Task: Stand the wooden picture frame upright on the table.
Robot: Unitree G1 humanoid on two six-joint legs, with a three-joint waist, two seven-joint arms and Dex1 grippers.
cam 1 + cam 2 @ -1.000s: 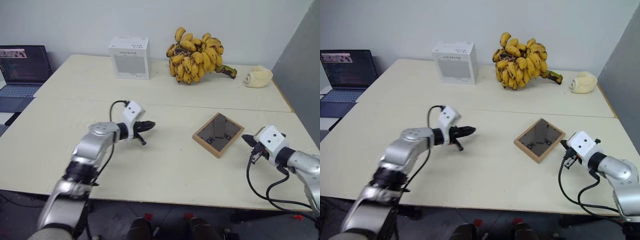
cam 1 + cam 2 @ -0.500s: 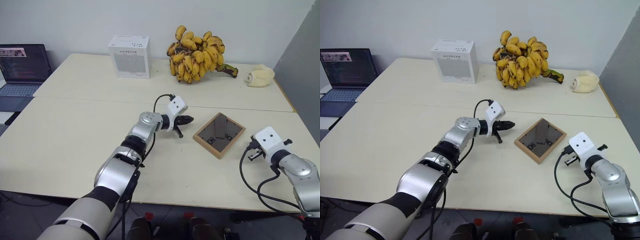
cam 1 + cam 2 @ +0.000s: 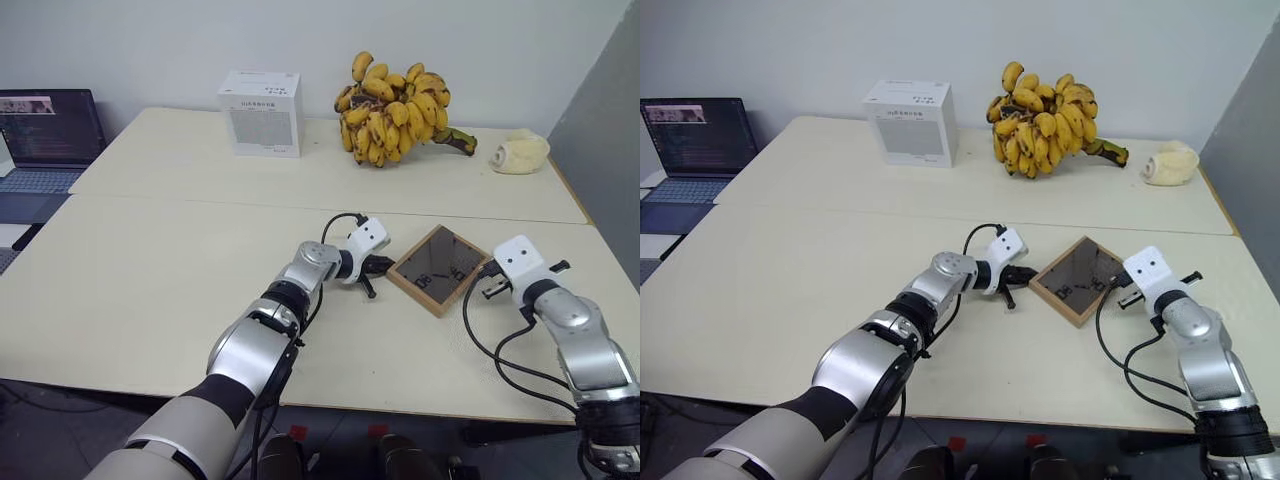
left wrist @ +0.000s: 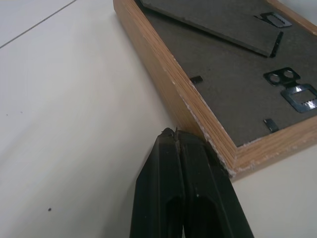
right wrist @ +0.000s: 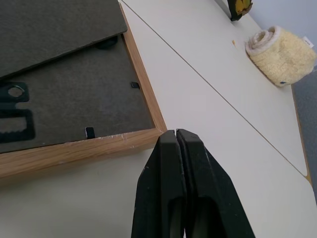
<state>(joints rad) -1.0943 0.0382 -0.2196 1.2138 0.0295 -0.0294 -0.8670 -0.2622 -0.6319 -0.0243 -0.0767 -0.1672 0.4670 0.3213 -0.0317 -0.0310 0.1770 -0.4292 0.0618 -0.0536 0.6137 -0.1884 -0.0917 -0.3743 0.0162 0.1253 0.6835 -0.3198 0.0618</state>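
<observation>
The wooden picture frame [image 3: 438, 270] lies flat on the table [image 3: 150, 280], dark grey back up, with its fold-out stand [image 4: 208, 20] lying close to the back. My left gripper [image 3: 385, 264] is shut, its tips [image 4: 176, 136] right against the frame's left wooden edge near a corner. On the opposite side my right gripper [image 3: 487, 272] is also shut, its tips [image 5: 176, 134] at the frame's near right corner. Neither holds anything.
A white box [image 3: 260, 113], a big bunch of bananas [image 3: 395, 108] and a cream roll [image 3: 518, 153] stand along the table's far side. A laptop [image 3: 45, 135] sits off the left edge. A grey panel [image 3: 600, 130] rises at the right.
My left gripper has swung right across the table to the frame's left edge. The right gripper has moved in to the frame's right corner. The frame has stayed put.
</observation>
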